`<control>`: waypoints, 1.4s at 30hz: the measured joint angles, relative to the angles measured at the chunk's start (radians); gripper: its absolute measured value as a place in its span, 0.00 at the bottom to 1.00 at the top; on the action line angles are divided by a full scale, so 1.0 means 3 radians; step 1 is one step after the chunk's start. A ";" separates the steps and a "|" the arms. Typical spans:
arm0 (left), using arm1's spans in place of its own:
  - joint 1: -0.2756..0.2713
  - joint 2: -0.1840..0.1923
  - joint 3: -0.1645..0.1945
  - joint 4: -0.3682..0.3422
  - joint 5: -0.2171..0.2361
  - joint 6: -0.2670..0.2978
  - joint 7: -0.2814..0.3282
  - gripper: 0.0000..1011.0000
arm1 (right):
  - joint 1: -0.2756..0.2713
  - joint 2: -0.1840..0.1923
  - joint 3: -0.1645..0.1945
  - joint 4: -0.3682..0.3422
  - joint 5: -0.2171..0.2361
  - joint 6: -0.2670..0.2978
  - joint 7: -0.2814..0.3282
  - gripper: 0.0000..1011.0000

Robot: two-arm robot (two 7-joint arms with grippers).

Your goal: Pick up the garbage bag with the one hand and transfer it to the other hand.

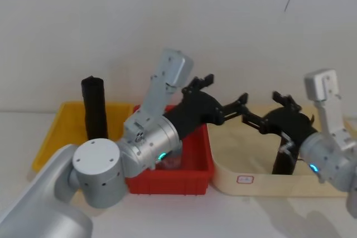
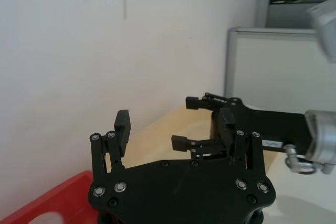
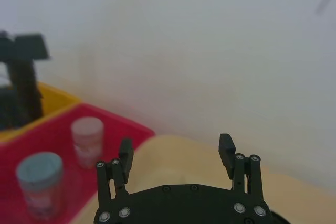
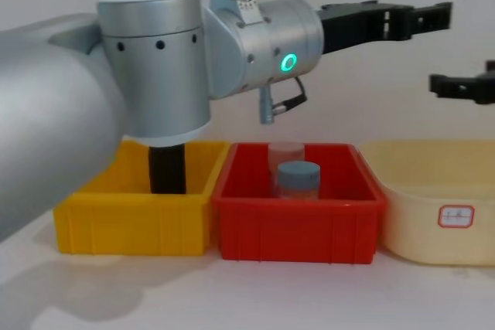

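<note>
The garbage bag (image 1: 95,110) stood ungrasped in the yellow bin (image 1: 49,135) at frame left, while the left pincer (image 1: 223,92) and right pincer (image 1: 265,108) hung wide open and empty mid-frame, so the pickup seemingly lay ahead, needing the left pincer over there.

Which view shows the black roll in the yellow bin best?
Head view: the garbage bag stands upright in the yellow bin, top to rim visible. Chest view shows its lower part under the left arm. Right wrist view: a dark blur.
</note>
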 joint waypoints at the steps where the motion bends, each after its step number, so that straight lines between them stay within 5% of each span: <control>1: 0.0016 0.0017 -0.0018 -0.0021 0.0010 0.0001 0.0030 0.99 | 0.0031 -0.0016 -0.0042 -0.0010 -0.0019 -0.0020 0.0010 0.99; 19: 0.0283 0.0239 -0.0334 -0.0305 0.0163 0.0080 0.0522 0.99 | 0.0390 -0.0178 -0.0441 0.0080 -0.0140 -0.0155 0.0242 0.99; 33: 0.0497 0.0399 -0.0620 -0.0455 0.0237 0.0177 0.0821 0.99 | 0.0442 -0.0232 -0.0669 0.0165 -0.0027 0.0154 0.0485 0.99; 42: 0.0551 0.0439 -0.0690 -0.0488 0.0254 0.0201 0.0892 0.99 | 0.0392 -0.0246 -0.0763 0.0172 0.0073 0.0362 0.0595 0.99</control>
